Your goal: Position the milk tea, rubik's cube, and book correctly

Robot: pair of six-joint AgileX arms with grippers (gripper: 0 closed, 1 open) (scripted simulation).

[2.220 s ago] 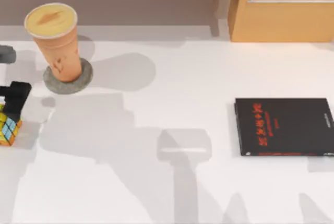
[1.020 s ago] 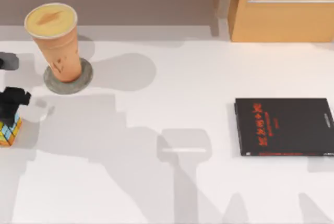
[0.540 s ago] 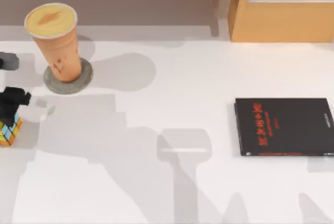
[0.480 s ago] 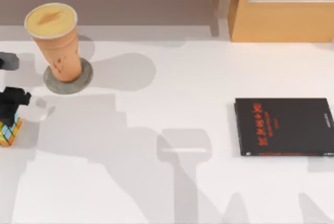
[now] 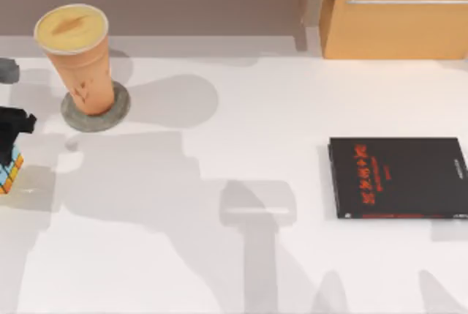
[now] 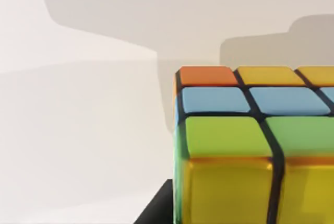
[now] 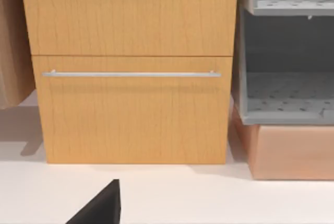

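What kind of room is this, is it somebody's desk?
Probably a study desk, drawn by a computer. A white table holds a milk tea on a grey coaster and a black book, a rubik's cube is held just above it, with a wooden drawer cabinet behind.

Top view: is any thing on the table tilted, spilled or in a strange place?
Nothing is spilled. The milk tea stands upright on a grey disc. The black book lies flat. The rubik's cube is held just off the table in the left gripper at the picture's extreme left edge, half cut off.

table (image 5: 241, 109) middle: open | milk tea (image 5: 78, 61) far-left | black book (image 5: 398, 176) right
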